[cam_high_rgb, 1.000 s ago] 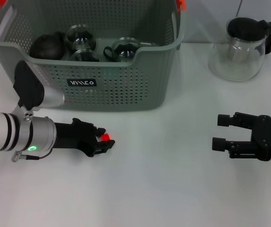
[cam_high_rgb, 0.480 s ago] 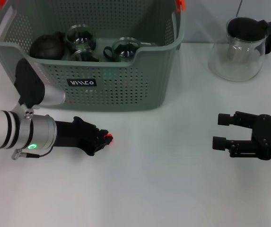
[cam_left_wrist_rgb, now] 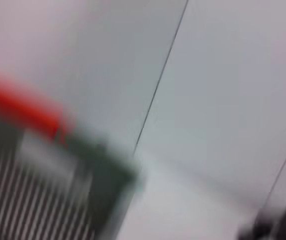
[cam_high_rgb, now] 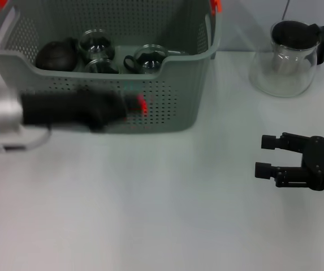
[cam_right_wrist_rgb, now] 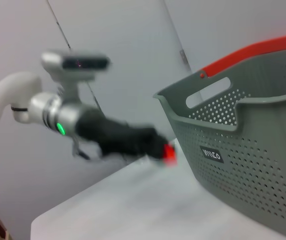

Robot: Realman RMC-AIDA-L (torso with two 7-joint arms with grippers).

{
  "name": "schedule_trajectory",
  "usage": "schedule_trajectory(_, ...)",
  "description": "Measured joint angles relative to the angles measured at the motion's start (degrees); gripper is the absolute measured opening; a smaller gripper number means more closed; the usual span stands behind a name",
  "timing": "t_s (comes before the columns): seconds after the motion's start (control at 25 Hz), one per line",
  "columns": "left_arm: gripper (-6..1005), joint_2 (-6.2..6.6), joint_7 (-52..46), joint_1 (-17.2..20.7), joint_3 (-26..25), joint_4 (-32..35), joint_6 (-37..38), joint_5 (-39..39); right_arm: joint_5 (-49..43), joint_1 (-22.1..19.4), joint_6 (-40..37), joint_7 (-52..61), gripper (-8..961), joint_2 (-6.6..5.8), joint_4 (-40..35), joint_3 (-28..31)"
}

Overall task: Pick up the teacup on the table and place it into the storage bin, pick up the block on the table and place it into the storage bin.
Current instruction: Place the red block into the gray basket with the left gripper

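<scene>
Up off the table since a moment ago, the left gripper [cam_high_rgb: 129, 106] now sits in front of the storage bin's [cam_high_rgb: 167, 101] near wall, where before it was low on the white table [cam_high_rgb: 167, 214] well short of the bin. It shows as a dark smear with the small red block [cam_high_rgb: 141, 105] at its tip, so the fingers are closed on the block. The block is a bright red bit, too streaked to make out its edges, held in the air level with the perforated wall and below the rim.

The bin is a big grey-green basket with rows of small holes, cut-out handles and orange clips [cam_high_rgb: 215, 5] at the top corners; the arm covers the spot on its front wall. Inside it lie a dark round teapot [cam_high_rgb: 56, 55] and several clear glass teacups [cam_high_rgb: 146, 58] clustered toward the near wall. That near wall stands between the block and the inside of the bin.

Off to the right, well apart from the bin, a clear glass pitcher [cam_high_rgb: 286, 56] with a black lid stands on the table. The right gripper [cam_high_rgb: 263, 156] rests low over the table on the right side, its black fingers spread and holding nothing.
</scene>
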Motion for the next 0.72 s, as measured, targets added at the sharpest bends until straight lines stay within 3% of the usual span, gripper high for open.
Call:
schedule_trajectory(0.12, 187, 2.17, -2.6, -2.2, -5.7, 0.1, 1.8, -5.8, 0.0, 0.2, -0.1, -0.1, 945, 0.03, 0.0, 0.0)
schedule_trajectory(0.24, 194, 3.38, -4.3, -4.3, -7.3, -0.2, -3.7, -7.4, -0.2, 0.5, -0.2, -0.1, 944, 0.1, 0.0, 0.0)
schedule_trajectory(0.44, 205, 3.59, -6.9, -6.7, -5.1, 0.1, -14.9, -7.4, -0.2, 0.8, -0.4, 0.0, 945, 0.1, 0.0, -0.2)
schedule_trajectory(0.6, 391, 3.51, -8.5, -6.9, -4.5, 0.2, -17.7, -7.9, -0.2, 0.7, -0.6, -0.1, 945, 0.02, 0.0, -0.1)
schedule_trajectory(0.72, 484, 3.74, -9.7, -6.2, -4.9, 0.2, -15.5, -8.9, -0.3, 0.8, -0.6, -0.4, 945, -0.19, -0.1, -0.1)
